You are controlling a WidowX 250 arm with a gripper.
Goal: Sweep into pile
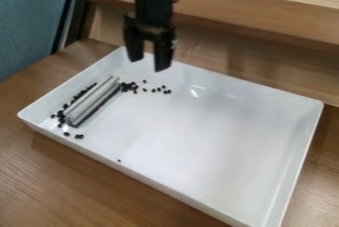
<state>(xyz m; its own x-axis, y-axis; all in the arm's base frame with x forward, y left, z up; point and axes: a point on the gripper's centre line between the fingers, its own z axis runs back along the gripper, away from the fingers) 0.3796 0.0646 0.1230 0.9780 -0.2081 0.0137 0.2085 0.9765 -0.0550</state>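
Stretching beneath everything, a wooden table [39, 181] carries a wide, shallow white tray [198, 141]. Behind it, from 12 to 2 o'clock in the view, runs a brown wooden ledge [232, 15], and a blue panel [27, 23] stands at 10 o'clock. The sweep appears to be between strokes, partly done, with no single pile formed. The next move probably calls for lowering to the bar, closing on it and pushing the loose bits together; a hurried stroke could scatter them.

At 11 to 12 o'clock hangs the black pincer [148, 64], its two fingers spread well apart. It holds nothing and touches neither tray nor bar.

A pale, grooved bar [91, 99], seemingly the sweeping tool, lies slantwise in the tray at 10 o'clock from its centre, near the side wall. The smallest things are dark, bean-like pieces [129, 86]. Many line the bar's outer side, between it and the wall; a cluster sits by its far end, with a few more trailing towards 12 o'clock. A couple rest at 9 o'clock, and one tiny speck [119, 160] lies alone at 8 o'clock.
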